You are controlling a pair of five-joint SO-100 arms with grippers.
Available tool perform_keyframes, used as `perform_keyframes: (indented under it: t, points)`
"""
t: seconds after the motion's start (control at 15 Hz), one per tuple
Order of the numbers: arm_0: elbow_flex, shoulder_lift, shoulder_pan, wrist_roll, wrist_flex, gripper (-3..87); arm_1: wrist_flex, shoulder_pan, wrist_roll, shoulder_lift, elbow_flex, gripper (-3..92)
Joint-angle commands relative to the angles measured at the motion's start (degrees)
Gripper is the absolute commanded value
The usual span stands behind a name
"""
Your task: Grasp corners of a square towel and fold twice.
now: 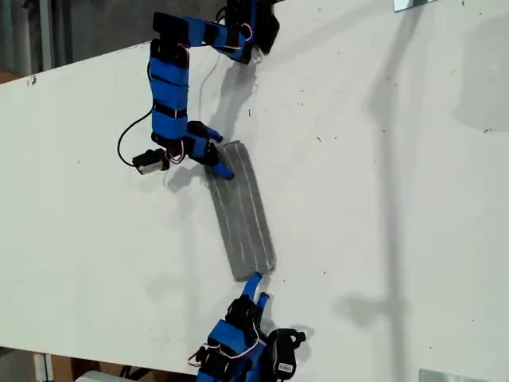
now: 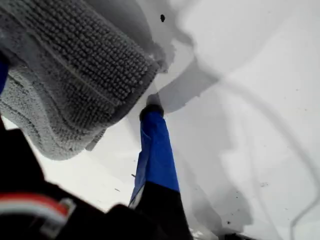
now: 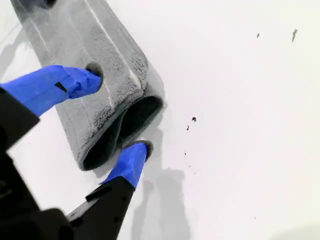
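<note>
Two layers of the towel show at its open end, so by my judgement one fold is done and the second is left. It lies as a long slanted strip on the white table, about the middle of the exterior view. My second gripper is spread wide at that open end, one blue fingertip resting on the top layer and the other down on the table just beside the edge; it clasps nothing. My first gripper stands at a rounded corner with its jaws apart, one tip above the table just beside the cloth, the other barely in view, and no pinch that I can see. The cloth looks thick, nubbly and limp. I expect it to be light, to sag between holds and to slide little on the table. Each hold should catch both layers right at a corner, or the lower layer will trail behind.
</note>
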Motion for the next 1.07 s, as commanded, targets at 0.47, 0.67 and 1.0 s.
perform_keyframes:
  t: [0.47,0.67,1.0]
  points:
    - [21.36,46.23,-1.49,-4.31,17.4,25.4,-7.12,0.44,9.67,20.83,32.43,-0.1]
    - [23.64,46.23,-3.52,-2.29,17.23,25.3,-1.85,-5.1,21.36,46.67,45.26,-0.1]
    - [23.64,46.14,-5.19,2.55,17.14,25.1,7.03,-16.7,30.15,63.19,37.88,-0.1]
